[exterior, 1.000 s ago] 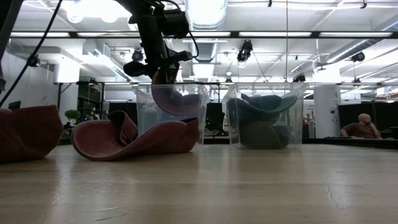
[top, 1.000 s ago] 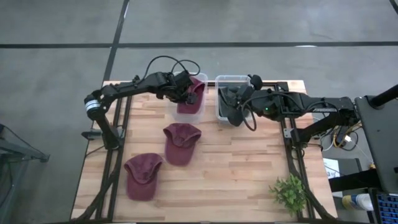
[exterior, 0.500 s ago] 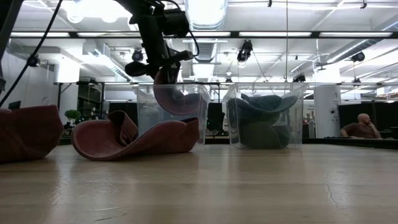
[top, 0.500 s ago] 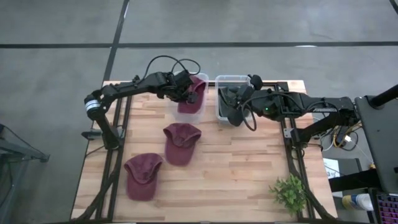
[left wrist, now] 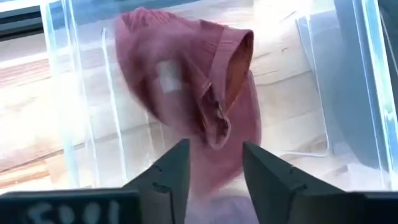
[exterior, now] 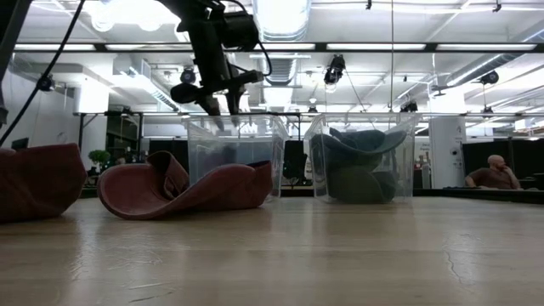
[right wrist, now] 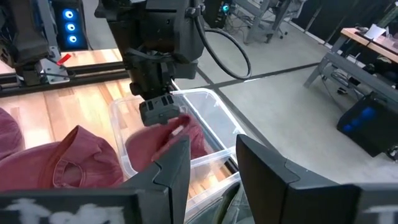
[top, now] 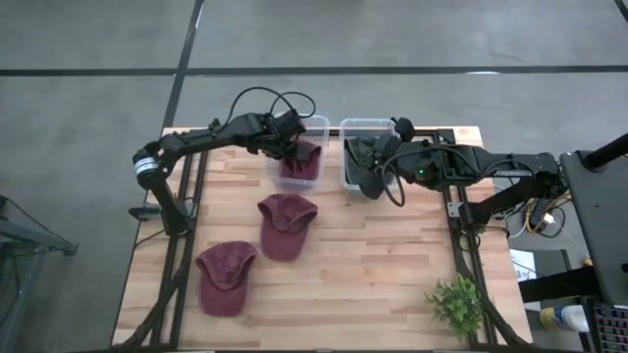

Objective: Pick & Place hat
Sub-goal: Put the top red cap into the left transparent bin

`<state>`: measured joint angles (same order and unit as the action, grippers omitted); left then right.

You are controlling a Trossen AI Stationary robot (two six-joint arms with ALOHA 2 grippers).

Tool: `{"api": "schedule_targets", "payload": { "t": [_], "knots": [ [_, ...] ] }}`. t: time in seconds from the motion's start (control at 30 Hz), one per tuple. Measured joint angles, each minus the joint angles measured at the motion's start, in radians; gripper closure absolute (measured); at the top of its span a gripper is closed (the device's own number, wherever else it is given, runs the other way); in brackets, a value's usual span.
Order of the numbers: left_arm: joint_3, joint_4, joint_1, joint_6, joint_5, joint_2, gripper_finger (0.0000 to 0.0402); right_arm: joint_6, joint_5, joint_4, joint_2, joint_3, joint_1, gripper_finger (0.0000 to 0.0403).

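Your left gripper (top: 291,138) hangs over the clear bin (top: 316,125) at the far side of the bench (top: 392,265), its fingers (left wrist: 171,177) spread with nothing between them, and the maroon hat (left wrist: 193,93) lies loose below them, blurred in the left wrist view, so it is likely dropping or just settling into the bin. That spot directly above the open top makes sense: a soft cap released there falls inside the walls rather than draping over the rim. In the low view the gripper (exterior: 223,95) sits above the bin (exterior: 236,157), clear of its edge. Two more maroon hats wait on the bench, one near the middle (top: 286,224) and one closer to the near left corner (top: 225,277), the first just in front of the bin, which suggests the sorting is partly done. Your right gripper (top: 365,157) is parked at the second clear bin (top: 346,177) just beside the first, where dark hats (exterior: 357,161) are already piled; its fingers (right wrist: 174,165) stand apart and hold nothing. A small potted plant (top: 455,300) sits at the near right corner, out of the way. A person (exterior: 491,175) sits in the room beyond.
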<state>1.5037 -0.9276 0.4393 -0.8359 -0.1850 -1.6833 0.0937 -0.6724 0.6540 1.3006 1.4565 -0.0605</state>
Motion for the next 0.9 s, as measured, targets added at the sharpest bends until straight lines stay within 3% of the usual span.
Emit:
{"api": "schedule_targets", "payload": {
  "t": [0.33, 0.57, 0.67, 0.9],
  "knots": [
    [0.183, -0.069, 0.002, 0.096, 0.000, 0.001, 0.0240, -0.002, 0.000, 0.000, 0.000, 0.000, 0.000, 0.0280],
    [0.367, -0.425, -0.050, 0.290, 0.004, 0.048, 0.0240, -0.018, 0.000, 0.016, -0.013, 0.000, 0.000, 0.0280],
    [0.362, -0.521, -0.125, 0.264, -0.017, 0.100, 0.0240, -0.008, 0.000, 0.060, -0.028, 0.000, 0.000, 0.0280],
    [0.207, -0.509, -0.371, 0.150, -0.213, 0.277, 0.0239, 0.025, 0.000, 0.159, -0.086, -0.008, 0.000, 0.0280]
  ]
}}
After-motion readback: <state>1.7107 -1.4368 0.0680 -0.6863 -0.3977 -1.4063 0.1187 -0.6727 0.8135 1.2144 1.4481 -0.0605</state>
